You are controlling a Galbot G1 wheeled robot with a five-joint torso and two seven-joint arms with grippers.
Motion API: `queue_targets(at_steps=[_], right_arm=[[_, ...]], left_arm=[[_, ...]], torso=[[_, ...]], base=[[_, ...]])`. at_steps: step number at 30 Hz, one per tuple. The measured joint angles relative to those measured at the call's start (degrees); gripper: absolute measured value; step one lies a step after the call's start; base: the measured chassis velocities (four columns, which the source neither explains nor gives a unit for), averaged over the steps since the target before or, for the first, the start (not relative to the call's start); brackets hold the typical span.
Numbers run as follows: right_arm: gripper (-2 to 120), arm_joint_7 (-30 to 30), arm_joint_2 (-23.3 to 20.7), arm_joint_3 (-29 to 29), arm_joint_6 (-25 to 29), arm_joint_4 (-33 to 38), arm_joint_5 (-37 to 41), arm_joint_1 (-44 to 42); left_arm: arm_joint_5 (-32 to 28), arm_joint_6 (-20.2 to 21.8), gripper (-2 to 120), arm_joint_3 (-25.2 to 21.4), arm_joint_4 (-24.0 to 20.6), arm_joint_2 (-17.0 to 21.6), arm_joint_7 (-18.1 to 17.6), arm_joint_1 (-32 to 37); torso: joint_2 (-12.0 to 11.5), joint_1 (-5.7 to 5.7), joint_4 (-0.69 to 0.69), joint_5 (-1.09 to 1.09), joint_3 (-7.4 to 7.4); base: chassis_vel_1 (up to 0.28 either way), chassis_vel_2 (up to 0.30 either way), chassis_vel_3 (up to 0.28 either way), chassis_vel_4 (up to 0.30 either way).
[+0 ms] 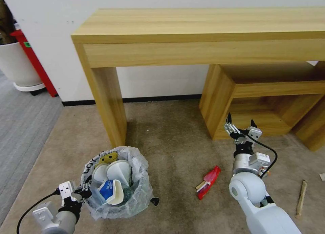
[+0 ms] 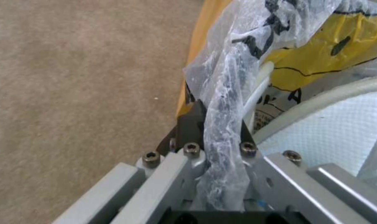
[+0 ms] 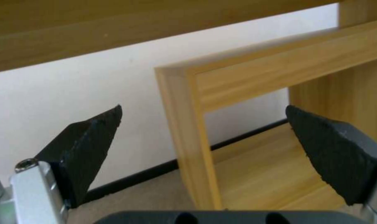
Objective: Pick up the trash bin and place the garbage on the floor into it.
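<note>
The trash bin (image 1: pixel 135 190), lined with a crinkly translucent bag, stands on the beige floor (image 1: pixel 172 142) at the lower left. It holds white slippers, a blue-white carton and a yellow wrapper. My left gripper (image 1: pixel 84 188) is shut on the bin's rim (image 2: pixel 225 124), with the bag's plastic pinched between its black fingers. A red wrapper (image 1: pixel 209 181) lies on the carpet just left of my right arm. A wooden stick (image 1: pixel 301 197) lies at the far right. My right gripper (image 1: pixel 240 120) is raised above the carpet, open and holding nothing, facing the low wooden shelf (image 3: pixel 188 130).
A tall wooden table (image 1: pixel 203 34) stands against the wall, its leg (image 1: pixel 108 105) just behind the bin. A low wooden shelf (image 1: pixel 267 102) sits under it at the right. Grey carpet (image 1: pixel 23 125), a white planter (image 1: pixel 17 64) and a red object lie at the far left.
</note>
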Motion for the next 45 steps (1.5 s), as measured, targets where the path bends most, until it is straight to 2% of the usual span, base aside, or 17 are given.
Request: queue_targets(at_steps=[37,45], right_arm=[[100,-0.1,-0.2,-2.3,-0.1,-1.8,0.4,1.3],[100,-0.1,-1.5,-4.1,-1.6,-1.5,2.0,1.4]], left_arm=[[-0.5,-0.1,1,0.0,1.4,0.0,-0.4,-1.4],[-0.6,-0.1,1,-0.3,1.4,0.2,-0.6,-1.2]], torso=[[0.0,0.0,0.01,0.0,0.0],[0.0,0.0,0.0,0.0,0.0]], base=[[-0.039,-0.039,-0.041,-0.045],[0.0,0.0,0.0,0.0]])
